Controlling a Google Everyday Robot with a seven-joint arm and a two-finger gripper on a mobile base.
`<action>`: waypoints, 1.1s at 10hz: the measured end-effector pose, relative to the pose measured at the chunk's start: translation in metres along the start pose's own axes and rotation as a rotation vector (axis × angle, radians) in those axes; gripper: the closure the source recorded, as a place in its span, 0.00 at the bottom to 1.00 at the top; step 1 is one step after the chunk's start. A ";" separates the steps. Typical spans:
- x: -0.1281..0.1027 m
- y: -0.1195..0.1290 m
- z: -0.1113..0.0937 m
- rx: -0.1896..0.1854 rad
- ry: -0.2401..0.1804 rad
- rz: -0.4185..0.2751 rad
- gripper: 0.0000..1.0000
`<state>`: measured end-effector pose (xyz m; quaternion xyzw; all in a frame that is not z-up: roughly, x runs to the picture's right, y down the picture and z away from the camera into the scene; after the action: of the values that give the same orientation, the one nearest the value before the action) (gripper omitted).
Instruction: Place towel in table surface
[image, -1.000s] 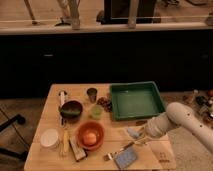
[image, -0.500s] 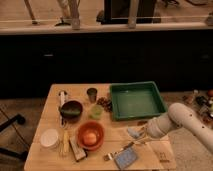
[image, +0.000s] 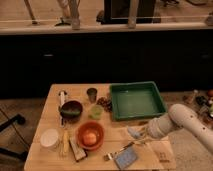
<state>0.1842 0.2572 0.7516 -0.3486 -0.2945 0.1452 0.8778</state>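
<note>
A small pale bluish cloth, which looks like the towel (image: 134, 132), lies low over the wooden table (image: 55, 120), just in front of the green tray (image: 137, 100). My gripper (image: 143, 133) is at the end of the white arm (image: 182, 122), which reaches in from the right. The gripper is right against the towel. I cannot tell whether the towel is held or resting on the table.
An orange bowl (image: 90, 135) with an orange thing in it, a dark bowl (image: 71, 110), a green cup (image: 95, 112), a dark cup (image: 92, 94) and a white cup (image: 49, 139) crowd the left half. A blue-grey pad with a handle (image: 125, 157) lies near the front edge.
</note>
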 end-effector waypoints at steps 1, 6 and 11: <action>0.001 0.000 -0.002 0.009 -0.008 0.007 0.70; 0.001 -0.001 -0.003 0.017 -0.014 0.009 0.24; 0.002 -0.003 -0.009 0.049 -0.008 0.015 0.20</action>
<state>0.1913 0.2516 0.7497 -0.3284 -0.2917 0.1602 0.8840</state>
